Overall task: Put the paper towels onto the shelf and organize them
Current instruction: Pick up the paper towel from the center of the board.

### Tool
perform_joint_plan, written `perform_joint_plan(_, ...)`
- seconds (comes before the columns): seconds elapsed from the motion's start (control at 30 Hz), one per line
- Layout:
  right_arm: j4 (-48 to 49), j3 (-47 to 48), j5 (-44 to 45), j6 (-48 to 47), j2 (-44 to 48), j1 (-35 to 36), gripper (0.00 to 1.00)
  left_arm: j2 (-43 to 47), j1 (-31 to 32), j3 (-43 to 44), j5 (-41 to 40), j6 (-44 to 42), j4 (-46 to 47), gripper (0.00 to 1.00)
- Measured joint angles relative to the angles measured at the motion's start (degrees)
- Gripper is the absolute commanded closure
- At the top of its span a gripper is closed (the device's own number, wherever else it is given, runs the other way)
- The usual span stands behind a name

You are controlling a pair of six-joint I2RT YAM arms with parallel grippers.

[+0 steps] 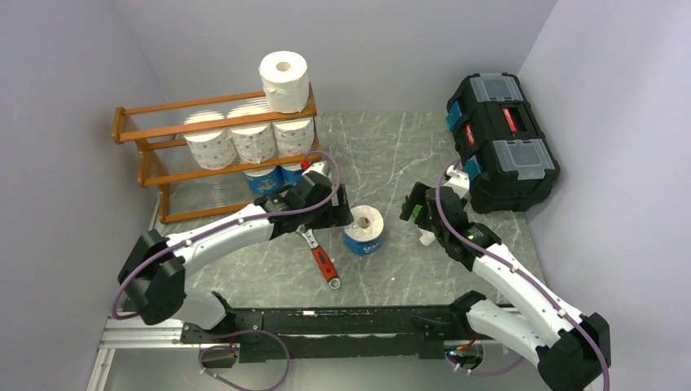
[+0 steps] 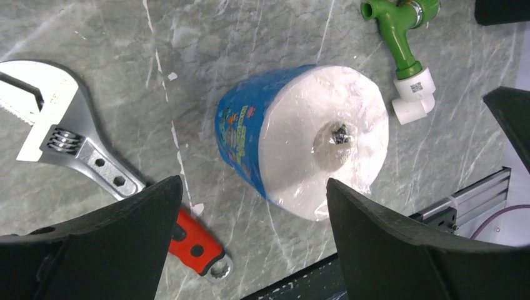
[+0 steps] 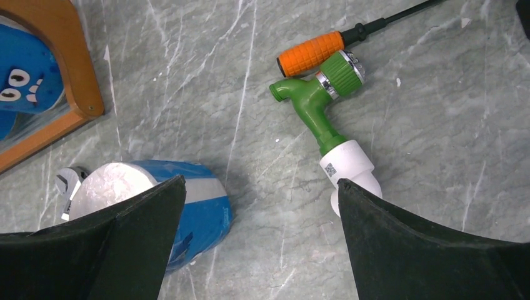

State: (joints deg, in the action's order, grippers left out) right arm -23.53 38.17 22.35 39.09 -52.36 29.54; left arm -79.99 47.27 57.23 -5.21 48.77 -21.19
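I've got my left claw (image 2: 253,186) spread wide beside the blue-wrapped roll (image 2: 300,137), right claw (image 3: 262,187) also apart; wrench (image 2: 81,156) close by, grey marble table (image 2: 94,31) around.

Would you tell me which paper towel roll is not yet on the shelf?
The blue-wrapped roll standing alone on the table; the other rolls all sit on the shelf.
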Motion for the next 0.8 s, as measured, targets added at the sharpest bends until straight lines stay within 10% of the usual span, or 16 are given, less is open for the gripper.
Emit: perform_joint_plan(0.8, 0.0, -3.2, -0.3, 0.0, 5.0, -1.4, 0.08, -10.9, 1.6, 6.3, 2.1, -1.6, -0.5, 0.27)
